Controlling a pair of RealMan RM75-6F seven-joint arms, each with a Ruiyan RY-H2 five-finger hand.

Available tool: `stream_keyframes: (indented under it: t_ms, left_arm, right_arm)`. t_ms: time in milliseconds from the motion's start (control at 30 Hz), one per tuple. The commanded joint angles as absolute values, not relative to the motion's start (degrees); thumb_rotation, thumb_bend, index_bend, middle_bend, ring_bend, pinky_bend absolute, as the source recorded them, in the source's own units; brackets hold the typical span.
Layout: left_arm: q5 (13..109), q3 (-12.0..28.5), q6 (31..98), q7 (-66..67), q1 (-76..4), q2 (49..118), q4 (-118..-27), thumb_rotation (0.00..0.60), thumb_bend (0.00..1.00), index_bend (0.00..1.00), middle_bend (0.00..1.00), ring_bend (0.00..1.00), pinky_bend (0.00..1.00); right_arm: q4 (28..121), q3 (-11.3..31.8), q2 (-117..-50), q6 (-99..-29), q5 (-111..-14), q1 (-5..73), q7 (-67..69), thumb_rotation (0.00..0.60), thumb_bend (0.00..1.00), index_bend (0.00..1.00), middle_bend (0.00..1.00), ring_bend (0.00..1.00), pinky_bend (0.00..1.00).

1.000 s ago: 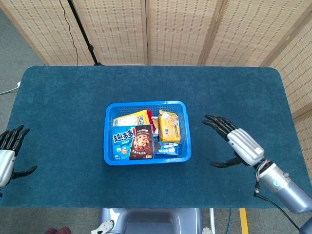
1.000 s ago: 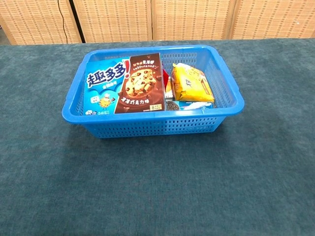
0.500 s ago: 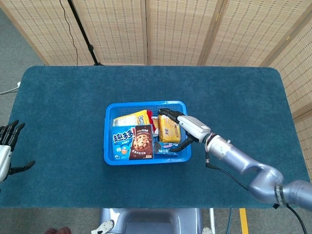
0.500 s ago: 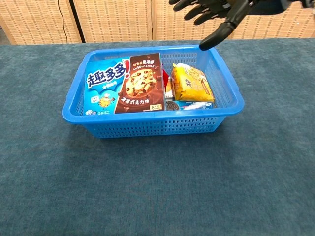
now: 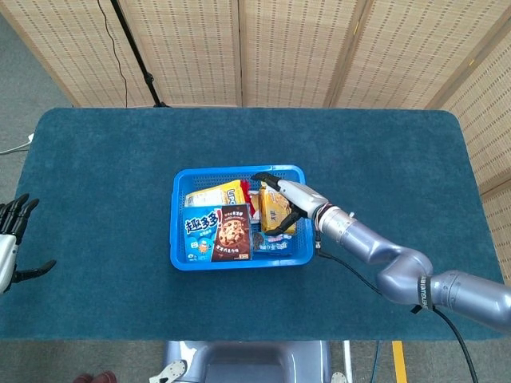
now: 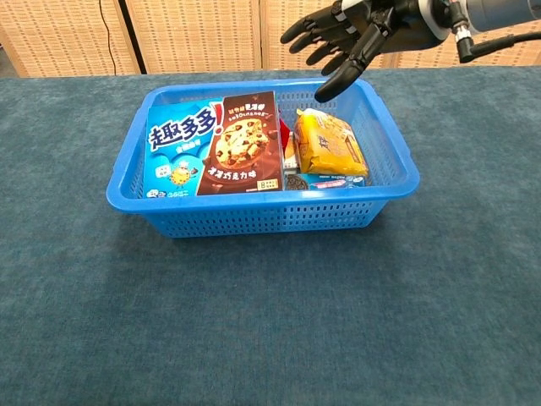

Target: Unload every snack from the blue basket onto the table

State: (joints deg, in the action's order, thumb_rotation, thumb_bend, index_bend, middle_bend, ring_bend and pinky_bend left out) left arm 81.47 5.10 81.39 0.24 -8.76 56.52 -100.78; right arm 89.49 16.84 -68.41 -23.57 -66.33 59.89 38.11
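Teal felt tabletop (image 5: 104,159), blue plastic basket (image 5: 182,259) mid-table, full. My right hand (image 6: 351,34) hovers fingers apart over the yellow biscuit packet (image 6: 330,144), lined up to grab it; my left hand (image 5: 9,239) waits spread, empty, at the edge.

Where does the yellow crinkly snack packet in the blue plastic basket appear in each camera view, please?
Head view: yellow snack packet in the basket's right half, partly under the right hand.
Chest view: right of centre, the hand above it.
Shared landmark: brown cookie box, left of the packet.
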Motion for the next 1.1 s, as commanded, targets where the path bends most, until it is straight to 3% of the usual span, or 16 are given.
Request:
stream_keyframes:
  t_ms: [33, 267, 700, 900, 1100]
  left_arm:
    - [81.49, 5.13, 81.18, 0.43, -8.94, 56.59, -100.78, 0.600, 0.00, 0.00, 0.00, 0.00, 0.00]
    - [81.49, 5.11, 81.08, 1.11, -9.10, 56.77, -100.95, 0.600, 0.00, 0.00, 0.00, 0.00, 0.00]
    - [80.49, 5.38, 80.42, 1.95, -9.55, 57.13, -100.81, 0.600, 0.00, 0.00, 0.00, 0.00, 0.00]
    - [80.44, 5.36, 80.35, 2.43, -9.66, 57.32, -100.96, 0.600, 0.00, 0.00, 0.00, 0.00, 0.00]
    - [80.14, 5.46, 80.29, 2.71, -9.76, 57.44, -100.99, 0.600, 0.00, 0.00, 0.00, 0.00, 0.00]
  right_arm:
    - [88.69, 16.68, -67.80, -18.43, -64.14, 60.64, 39.35, 0.600, 0.00, 0.00, 0.00, 0.00, 0.07]
    - [84.36, 18.57, -68.66, -8.63, -61.39, 62.59, 41.53, 0.600, 0.00, 0.00, 0.00, 0.00, 0.11]
    - [77.27, 27.44, -70.68, 8.25, -55.33, 61.36, 39.77, 0.600, 0.00, 0.00, 0.00, 0.00, 0.17]
    - [72.59, 31.75, -73.21, 16.17, -50.75, 60.58, 35.43, 0.600, 0.00, 0.06, 0.02, 0.02, 0.20]
    - [69.69, 32.68, -75.92, 17.60, -48.65, 60.89, 32.21, 0.600, 0.00, 0.19, 0.13, 0.10, 0.22]
